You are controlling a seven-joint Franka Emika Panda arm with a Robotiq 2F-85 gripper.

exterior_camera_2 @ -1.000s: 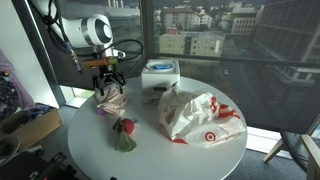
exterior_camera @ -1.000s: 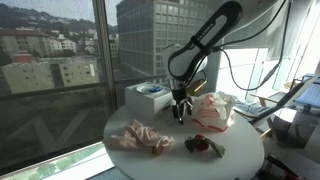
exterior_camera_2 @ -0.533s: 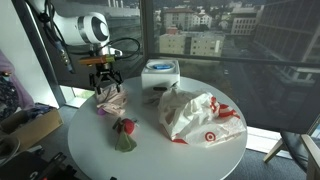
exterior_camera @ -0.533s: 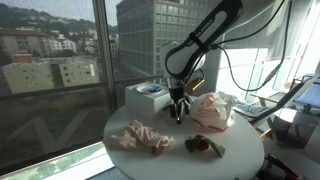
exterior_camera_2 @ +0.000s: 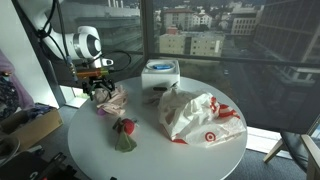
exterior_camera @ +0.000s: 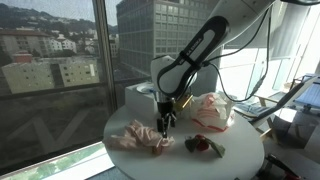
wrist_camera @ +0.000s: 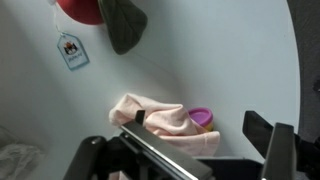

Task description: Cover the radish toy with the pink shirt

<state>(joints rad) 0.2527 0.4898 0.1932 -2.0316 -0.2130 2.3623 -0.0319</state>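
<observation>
- Pink and crumpled, the pink shirt (exterior_camera: 138, 137) lies in a low heap on the round white counter (exterior_camera: 240, 150). It sits directly beneath the arm's fingers (exterior_camera: 163, 122), which hang over the end of the heap farther from the white box with a blue top (exterior_camera: 143, 93).
- From the wrist view, the fingers (wrist_camera: 268, 143) are spread fully apart, one at each side of the frame, and grip nothing. The pink shirt (wrist_camera: 155, 118) sits in the gap between them.
- Whether the fingertips touch the fabric cannot be told from any view.
- The heap's long axis runs across the wrist view, from one finger toward the other. A small purple patch (wrist_camera: 200, 119) shows at one end.
- The radish toy (exterior_camera_2: 124, 133) lies on its side near the pink shirt (exterior_camera_2: 112, 101) but apart from it, uncovered.
- In that exterior view the toy's dark red body points toward the shirt and its green leaves toward the counter's near edge.
- At the top of the wrist view the radish toy (wrist_camera: 85, 8) is partly cut off, with a paper tag (wrist_camera: 70, 50) lying just beside it.
- A white plastic bag with a red print (exterior_camera_2: 195, 115) lies elsewhere on the counter, well apart from the fingers.
</observation>
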